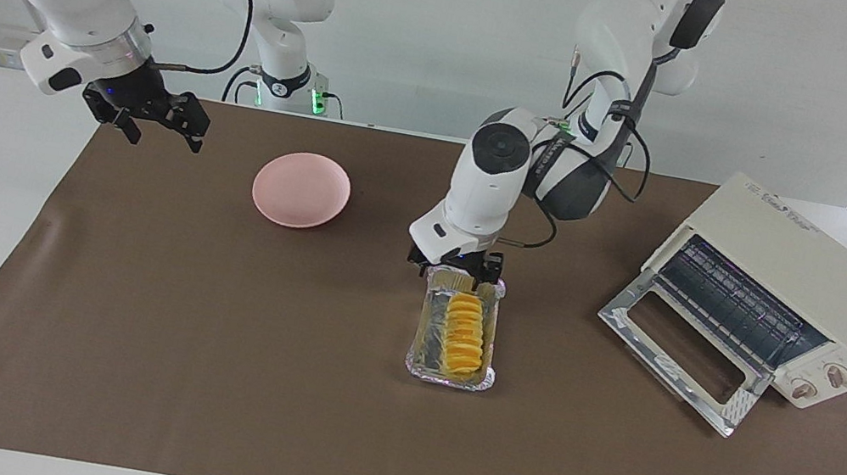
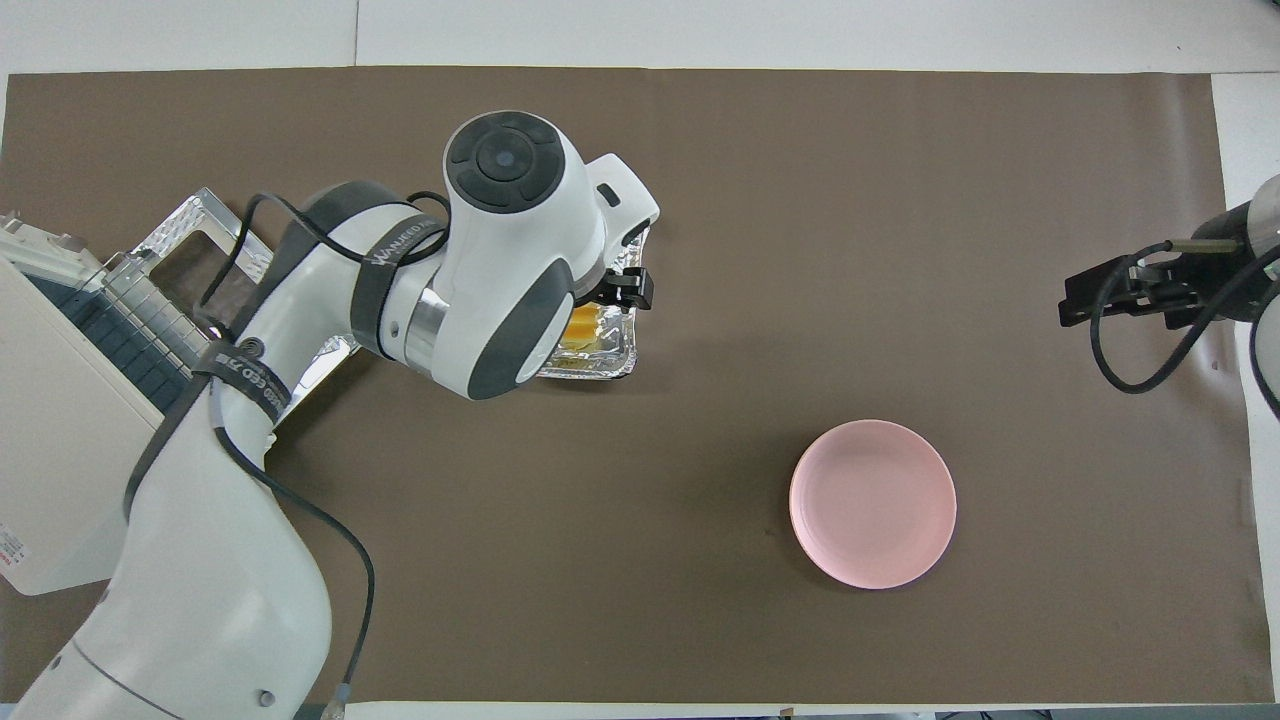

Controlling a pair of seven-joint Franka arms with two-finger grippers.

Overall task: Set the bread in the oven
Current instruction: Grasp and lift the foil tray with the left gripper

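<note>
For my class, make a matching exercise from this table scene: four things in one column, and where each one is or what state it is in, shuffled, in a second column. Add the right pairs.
Things:
1. bread
2. oven
3. plate
4. left gripper

Places or states:
A. bare, on the mat toward the right arm's end
B. door dropped open, rack showing
C. lying in the foil tray
D. jaws open, low over the tray's end nearer the robots

Pairs: 1-C, 2-B, 3-A, 4-D
</note>
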